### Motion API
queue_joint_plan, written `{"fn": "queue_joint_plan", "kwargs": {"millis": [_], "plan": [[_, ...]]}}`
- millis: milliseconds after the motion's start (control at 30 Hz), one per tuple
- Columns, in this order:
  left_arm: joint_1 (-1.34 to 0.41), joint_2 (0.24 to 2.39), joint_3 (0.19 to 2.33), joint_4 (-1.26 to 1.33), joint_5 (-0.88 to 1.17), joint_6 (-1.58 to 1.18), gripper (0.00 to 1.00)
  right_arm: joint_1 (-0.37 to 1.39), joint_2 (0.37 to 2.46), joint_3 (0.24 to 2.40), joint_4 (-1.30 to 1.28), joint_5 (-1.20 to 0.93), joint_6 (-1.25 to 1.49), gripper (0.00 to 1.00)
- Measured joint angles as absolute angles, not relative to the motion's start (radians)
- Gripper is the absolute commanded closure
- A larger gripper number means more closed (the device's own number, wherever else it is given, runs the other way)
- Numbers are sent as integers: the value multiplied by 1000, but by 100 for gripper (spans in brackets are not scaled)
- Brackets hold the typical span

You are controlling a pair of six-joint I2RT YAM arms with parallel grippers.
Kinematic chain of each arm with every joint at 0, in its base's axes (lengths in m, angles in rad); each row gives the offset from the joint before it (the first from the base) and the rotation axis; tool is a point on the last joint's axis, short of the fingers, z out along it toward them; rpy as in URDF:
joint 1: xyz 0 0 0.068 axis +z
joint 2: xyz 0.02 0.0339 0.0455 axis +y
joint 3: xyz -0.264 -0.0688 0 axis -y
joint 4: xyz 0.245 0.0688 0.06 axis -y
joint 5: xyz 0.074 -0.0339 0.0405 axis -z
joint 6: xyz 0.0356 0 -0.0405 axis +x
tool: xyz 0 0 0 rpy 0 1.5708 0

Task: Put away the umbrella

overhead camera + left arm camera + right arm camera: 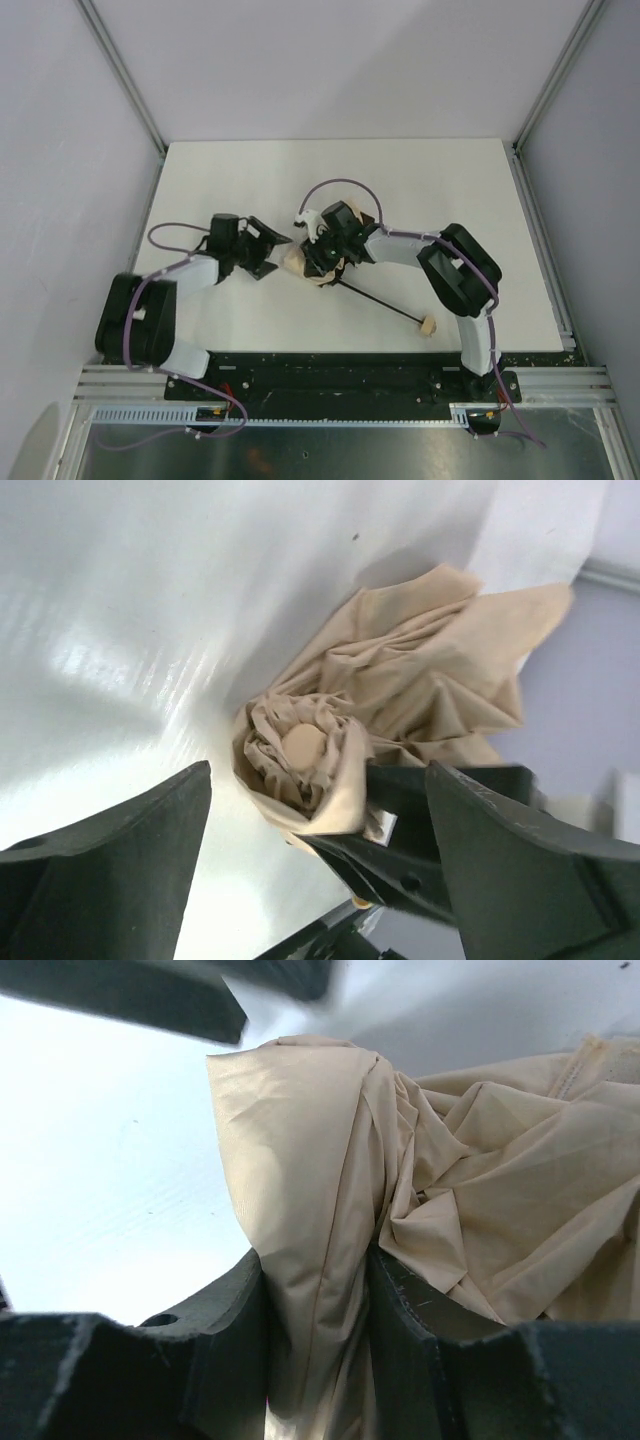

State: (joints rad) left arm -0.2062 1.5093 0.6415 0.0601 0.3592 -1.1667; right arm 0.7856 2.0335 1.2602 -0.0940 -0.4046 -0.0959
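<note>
Fingers (228, 1345) of right gripper (318, 1310) clamped on 1 fold of umbrella (303, 266) canopy (480, 1210), probably to bunch the loose cloth for wrapping. Left gripper (318, 780) jaws wide apart, empty, facing the round tan cap (303, 745). Cloth is thin, matte beige, limp and heavily creased. Bundle sits at middle of table (420, 180). Thin black shaft (375, 300) runs toward near right corner, and small tan knob handle (428, 324) lies just short of near edge.

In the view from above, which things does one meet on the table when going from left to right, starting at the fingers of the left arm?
left fingers → beige umbrella canopy → thin black shaft → tan handle
</note>
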Motion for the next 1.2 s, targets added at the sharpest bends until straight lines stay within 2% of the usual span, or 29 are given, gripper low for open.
{"fn": "queue_joint_plan", "kwargs": {"millis": [167,333,533,833,967,1067,1200], "plan": [[-143,1334,567,52,371,-1151,1,715,2086,1268,-26,-610,-16,100],[-167,1303,484,67,424,-1203,1,653,2140,1272,35,-783,57,100],[-257,1371,478,127,431,-1293,1,613,2184,1275,88,-908,113,100],[-332,1541,532,249,399,-1375,4,602,2198,1277,108,-942,139,100],[-334,1593,560,304,363,-1380,15,601,2200,1277,110,-948,139,100],[-334,1640,582,344,339,-1375,33,600,2200,1277,109,-948,137,100],[-332,1675,586,348,347,-1360,69,600,2191,1278,97,-940,126,100]]}}
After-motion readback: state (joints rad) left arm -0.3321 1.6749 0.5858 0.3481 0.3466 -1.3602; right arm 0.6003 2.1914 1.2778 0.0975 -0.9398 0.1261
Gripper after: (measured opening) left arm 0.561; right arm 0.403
